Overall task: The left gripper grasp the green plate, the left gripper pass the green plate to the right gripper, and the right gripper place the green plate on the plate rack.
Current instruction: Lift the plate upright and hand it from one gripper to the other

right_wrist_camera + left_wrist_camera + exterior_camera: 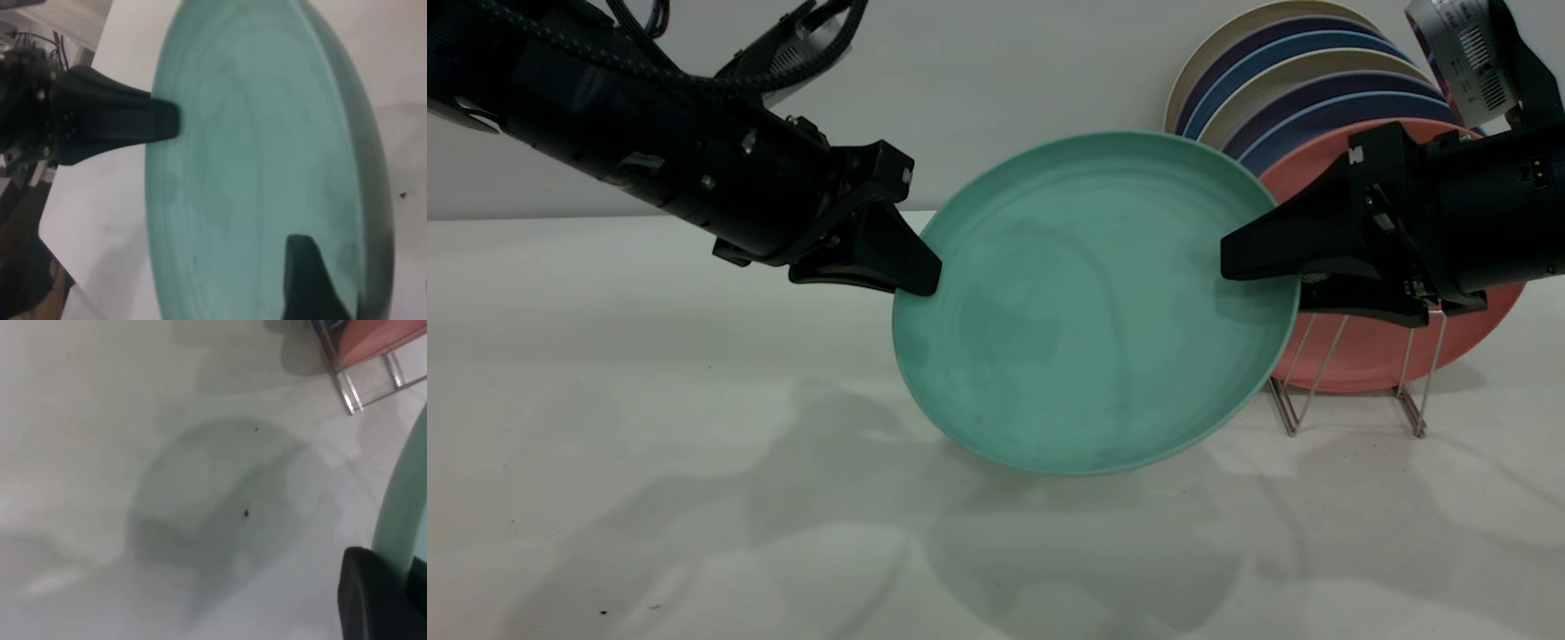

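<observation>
Green plate hangs tilted on edge above the white table, face toward the exterior camera, held at its left side only. Left gripper pinches its left rim; right gripper is closing around the opposite rim, one finger lying across the plate's face. Just behind and to the right, the plate rack holds a salmon-pink plate and a row of blue and cream plates.
</observation>
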Action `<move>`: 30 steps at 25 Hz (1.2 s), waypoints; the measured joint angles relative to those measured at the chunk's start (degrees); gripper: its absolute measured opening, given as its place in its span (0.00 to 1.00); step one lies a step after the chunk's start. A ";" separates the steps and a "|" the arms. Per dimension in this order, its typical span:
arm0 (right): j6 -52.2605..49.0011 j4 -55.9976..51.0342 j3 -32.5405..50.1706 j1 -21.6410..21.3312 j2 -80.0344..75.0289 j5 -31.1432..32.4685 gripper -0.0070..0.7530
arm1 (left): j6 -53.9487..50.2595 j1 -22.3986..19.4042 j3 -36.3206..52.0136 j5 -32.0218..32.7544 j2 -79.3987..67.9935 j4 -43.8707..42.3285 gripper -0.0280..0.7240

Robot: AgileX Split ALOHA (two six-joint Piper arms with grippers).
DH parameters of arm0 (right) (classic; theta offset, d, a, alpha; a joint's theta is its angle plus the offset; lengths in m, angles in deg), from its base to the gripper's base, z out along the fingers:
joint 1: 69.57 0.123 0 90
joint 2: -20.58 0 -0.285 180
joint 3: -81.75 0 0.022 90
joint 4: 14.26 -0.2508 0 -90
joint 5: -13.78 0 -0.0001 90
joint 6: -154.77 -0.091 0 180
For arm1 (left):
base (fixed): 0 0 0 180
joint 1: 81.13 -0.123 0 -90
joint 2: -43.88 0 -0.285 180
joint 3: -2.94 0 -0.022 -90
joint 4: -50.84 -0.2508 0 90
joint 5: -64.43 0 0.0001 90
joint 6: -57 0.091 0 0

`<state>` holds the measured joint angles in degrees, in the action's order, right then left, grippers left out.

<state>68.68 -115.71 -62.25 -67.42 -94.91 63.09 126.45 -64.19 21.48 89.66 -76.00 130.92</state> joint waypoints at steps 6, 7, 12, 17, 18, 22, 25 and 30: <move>-3.33 0.14 0.00 0.00 0.00 0.10 0.36 | 3.81 0.00 0.00 2.60 0.00 2.44 0.06; -4.00 0.25 0.00 0.00 0.00 0.17 0.32 | 4.40 0.00 0.00 2.73 0.00 2.58 0.07; -5.53 0.97 -0.04 0.00 -0.04 -0.47 0.15 | 5.75 0.00 0.00 3.16 0.00 3.09 0.07; -5.53 1.03 -0.04 0.00 -0.13 -1.84 0.10 | 5.92 0.00 0.00 3.68 0.06 3.54 0.08; -5.53 1.03 -0.04 0.00 -0.13 -1.99 0.10 | 5.92 -0.06 0.00 3.96 0.06 3.61 0.09; -5.53 1.08 -0.04 0.00 -0.17 -1.91 0.09 | 5.93 -0.06 0.00 6.69 0.35 3.72 0.23; -5.53 1.08 -0.04 0.00 -0.17 -0.83 0.09 | 5.93 -0.06 0.00 7.92 0.35 3.61 0.46; -5.07 1.08 -0.04 0.00 -0.17 -0.72 0.09 | 5.93 -0.21 0.00 8.26 0.35 2.71 0.80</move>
<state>63.61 -114.62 -62.29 -67.42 -95.09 62.37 132.38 -64.40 21.48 97.92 -75.65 133.63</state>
